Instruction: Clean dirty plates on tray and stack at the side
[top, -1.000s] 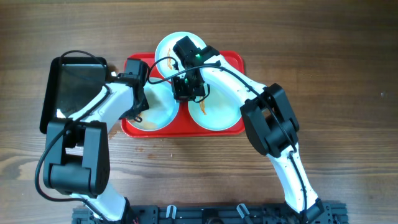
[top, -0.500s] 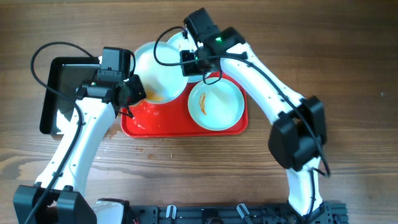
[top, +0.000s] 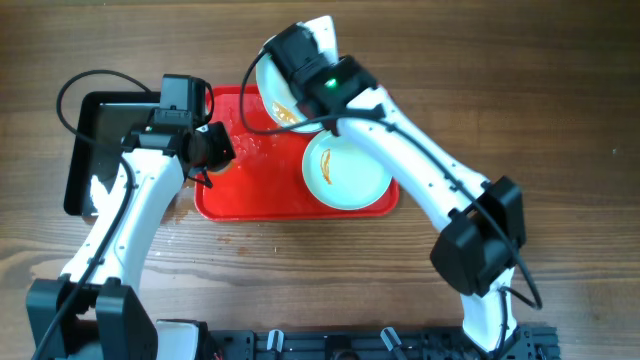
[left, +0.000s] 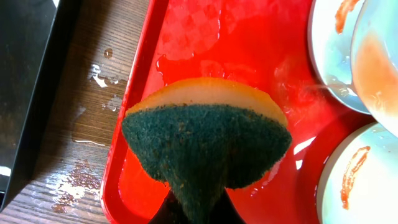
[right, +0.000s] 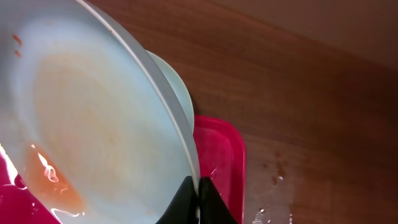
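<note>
My right gripper (right: 199, 200) is shut on the rim of a pale plate (right: 93, 124) and holds it tilted up over the back of the red tray (top: 260, 195). That plate (top: 270, 88) has a watery orange smear low on its face. A second plate (right: 178, 93) lies behind it at the tray's back, also seen in the left wrist view (left: 326, 59). A third plate (top: 345, 168) with an orange streak lies flat on the tray's right half. My left gripper (left: 193, 211) is shut on a green-and-yellow sponge (left: 208, 140) over the tray's wet left part, apart from the plates.
A glossy black tray (top: 110, 150) lies left of the red tray. Water drops and a wet patch (left: 93, 127) lie on the wooden table between the two trays. Both arms reach in from the front.
My right gripper has carried its plate back and to the right and tilted it steeper. The sponge is off the plate, and my left arm has risen.
</note>
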